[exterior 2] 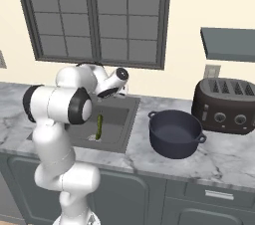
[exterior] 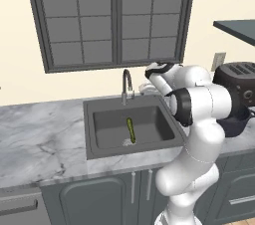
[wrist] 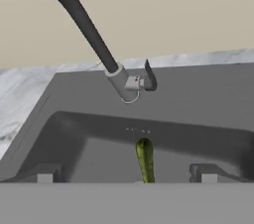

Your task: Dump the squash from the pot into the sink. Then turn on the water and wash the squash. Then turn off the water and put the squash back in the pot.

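So the squash (exterior: pixel 131 130) is lying flat on the floor of the sink (exterior: pixel 99 119), roughly mid-basin, with one end right next to the round silver drain (exterior: pixel 126 142). From the right base view the squash (exterior 2: pixel 99 126) reads as a slim green stick running front to back in the sink (exterior 2: pixel 124 119). The hand view looks straight down its length too, squash (wrist: pixel 145 161) sitting dead center between the two fingertips (wrist: pixel 44 177), with the sink (wrist: pixel 69 134) wall behind it.

The gripper (wrist: pixel 127 178) sits spread wide, nothing in it, tips well apart on either side of the squash and above the basin. In the left base view the hand is up near the back right corner of the sink, close to the faucet (exterior: pixel 126 85). The faucet (wrist: pixel 89 34) curves across the hand view, and its small lever handle (wrist: pixel 148 75) sticks out at the base.

The pot (exterior 2: pixel 175 133) sits upright on the marble counter (exterior 2: pixel 224 159) to the right of the sink, looks empty inside. The black toaster (exterior 2: pixel 225 105) stands just behind it. In the left base view the pot (exterior: pixel 238 122) is mostly hidden by the arm. No water visible coming out of the spout.
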Controlling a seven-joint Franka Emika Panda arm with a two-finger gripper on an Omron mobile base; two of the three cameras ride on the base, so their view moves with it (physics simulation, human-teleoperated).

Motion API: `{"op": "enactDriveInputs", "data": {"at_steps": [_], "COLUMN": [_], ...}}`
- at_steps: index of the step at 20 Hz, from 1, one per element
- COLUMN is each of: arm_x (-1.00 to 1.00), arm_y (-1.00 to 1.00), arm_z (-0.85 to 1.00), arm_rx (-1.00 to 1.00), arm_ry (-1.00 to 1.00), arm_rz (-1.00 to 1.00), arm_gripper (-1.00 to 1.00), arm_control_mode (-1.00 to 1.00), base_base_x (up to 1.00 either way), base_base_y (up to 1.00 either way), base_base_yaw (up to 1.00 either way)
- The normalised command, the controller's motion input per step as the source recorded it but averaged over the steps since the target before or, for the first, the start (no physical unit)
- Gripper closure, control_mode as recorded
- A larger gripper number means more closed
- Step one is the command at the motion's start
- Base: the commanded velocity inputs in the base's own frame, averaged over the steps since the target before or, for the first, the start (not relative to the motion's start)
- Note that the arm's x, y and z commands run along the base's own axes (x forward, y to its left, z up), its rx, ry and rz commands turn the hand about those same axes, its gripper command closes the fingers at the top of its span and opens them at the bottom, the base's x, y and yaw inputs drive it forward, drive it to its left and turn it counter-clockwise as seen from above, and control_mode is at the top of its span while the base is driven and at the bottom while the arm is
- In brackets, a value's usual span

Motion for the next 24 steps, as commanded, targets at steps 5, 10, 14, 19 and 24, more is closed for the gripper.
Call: {"op": "enactDriveInputs", "data": {"at_steps": [5, 10, 14, 19, 24], "arm_x": [0.4, 0.4, 0.38, 0.43, 0.46], "arm_y": [0.07, 0.06, 0.12, 0.09, 0.03], "arm_z": [-0.11, -0.16, -0.21, -0.22, -0.25], "arm_rx": [0.03, 0.02, 0.03, 0.01, 0.01], "arm_ry": [0.0, 0.0, 0.0, 0.0, 0.0], "arm_rz": [0.01, 0.01, 0.0, 0.0, 0.0], "arm_gripper": [-1.0, -1.0, -1.0, -1.0, -1.0], "arm_control_mode": [-1.0, -1.0, -1.0, -1.0, -1.0], "base_base_x": [0.0, 0.0, 0.0, 0.0, 0.0], "base_base_y": [0.0, 0.0, 0.0, 0.0, 0.0], "base_base_yaw": [0.0, 0.0, 0.0, 0.0, 0.0]}}
